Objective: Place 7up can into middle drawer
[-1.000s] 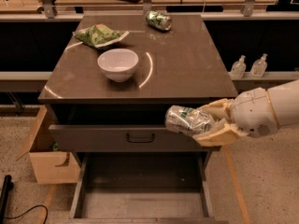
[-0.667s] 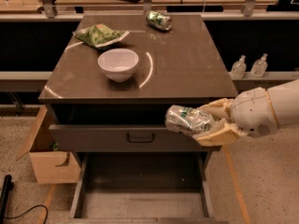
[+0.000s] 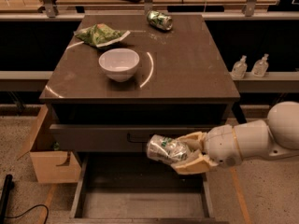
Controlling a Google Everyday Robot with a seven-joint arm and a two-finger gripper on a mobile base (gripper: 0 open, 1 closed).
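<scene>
End effector [image 3: 186,152] is pinching the 7up can [image 3: 163,148] sideways, hanging over the right part of the open middle drawer [image 3: 140,203], near the top drawer's front [image 3: 93,137]. Risk: released from this height, the dented can may bounce or roll. If it drifts right, it may catch the side wall.

7up can [image 3: 164,149]: dented, silvery, on its side, clamped in gripper [image 3: 180,154], above open, bare-floored middle drawer [image 3: 140,205].

No readable text, green print on 7up can [image 3: 164,149] (illegible), gripper [image 3: 183,151] clasping it over middle drawer [image 3: 140,203]
</scene>
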